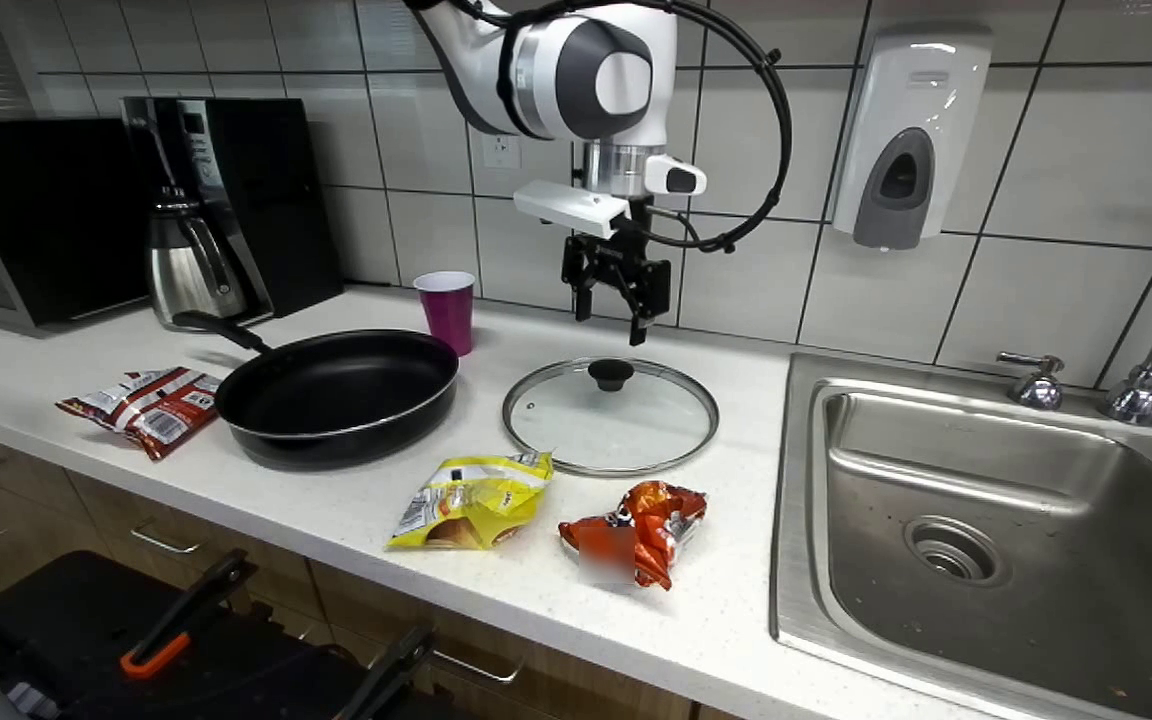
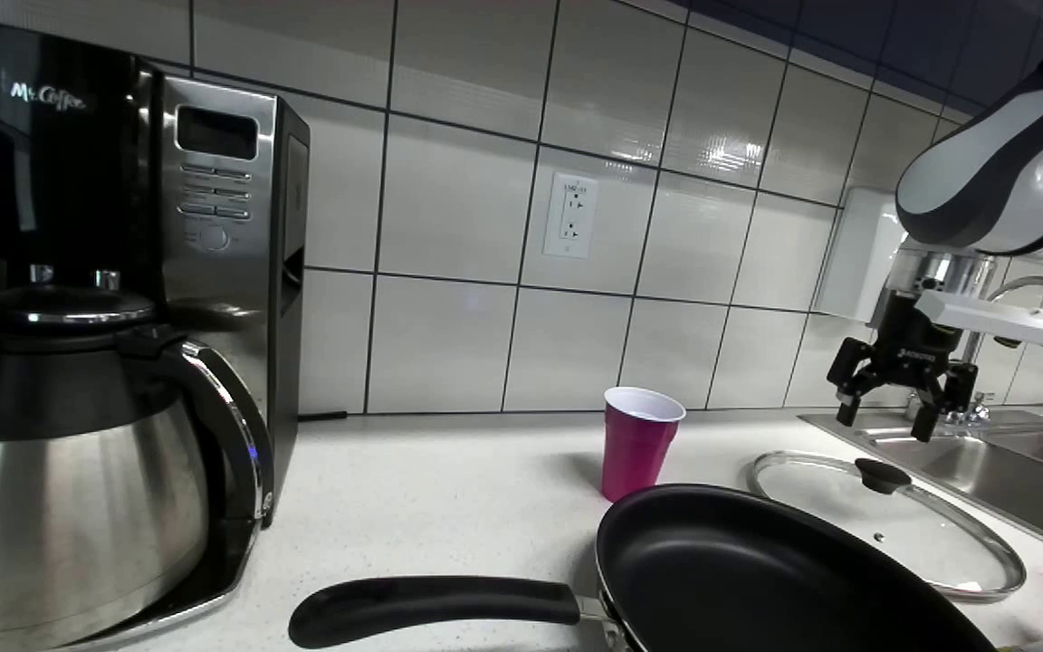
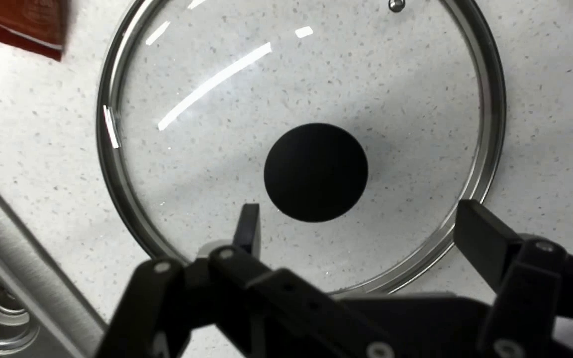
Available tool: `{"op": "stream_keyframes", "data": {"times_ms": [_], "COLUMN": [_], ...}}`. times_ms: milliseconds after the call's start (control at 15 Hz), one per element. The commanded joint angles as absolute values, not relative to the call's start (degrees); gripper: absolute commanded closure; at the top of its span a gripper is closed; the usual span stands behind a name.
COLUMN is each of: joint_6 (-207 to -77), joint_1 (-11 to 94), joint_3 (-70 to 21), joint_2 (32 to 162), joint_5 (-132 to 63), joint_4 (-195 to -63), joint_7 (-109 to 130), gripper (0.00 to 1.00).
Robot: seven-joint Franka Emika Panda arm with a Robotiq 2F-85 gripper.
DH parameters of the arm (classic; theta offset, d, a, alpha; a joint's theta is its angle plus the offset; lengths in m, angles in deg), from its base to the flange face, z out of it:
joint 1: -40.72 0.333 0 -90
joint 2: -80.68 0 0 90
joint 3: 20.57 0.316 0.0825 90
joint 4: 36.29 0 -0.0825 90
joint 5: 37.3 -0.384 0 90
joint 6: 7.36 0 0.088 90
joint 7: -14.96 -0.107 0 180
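Note:
My gripper [image 1: 611, 322] is open and empty, held above the glass lid [image 1: 626, 435] and its black knob [image 1: 611, 375]. In an exterior view the gripper [image 2: 885, 424] hangs apart from the knob [image 2: 882, 475]. In the wrist view the fingers [image 3: 359, 206] are wide apart, with the round knob [image 3: 316, 171] ahead of them and nearer the left finger. The lid lies flat with a metal rim. A black frying pan [image 1: 336, 385] stands beside it. A yellow snack bag [image 1: 476, 500] and an orange snack bag [image 1: 646, 530] lie on the lid's other side, near the counter edge.
A steel sink [image 1: 801, 500] with a faucet [image 1: 1141, 390] is beside the lid. A purple cup [image 1: 449, 315] stands behind the pan. A red bag [image 1: 161, 410] lies by the pan. A coffee maker [image 1: 266, 190] and wall soap dispenser [image 1: 916, 130] also show.

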State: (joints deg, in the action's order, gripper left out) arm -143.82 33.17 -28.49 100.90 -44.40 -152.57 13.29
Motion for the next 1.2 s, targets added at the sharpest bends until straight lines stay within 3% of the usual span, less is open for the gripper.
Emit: {"op": "stream_keyframes", "data": {"times_ms": [0, 1133], "joint_6": [-143.5, -143.3], "joint_1": [32.8, 34.5], "joint_3": [-28.0, -29.2], "joint_2": [99.9, 91.4], "joint_5": [-44.1, -37.5], "joint_4": [-153.4, -161.4], "joint_7": [13.2, 7.4], "gripper": [0.0, 0.0]}}
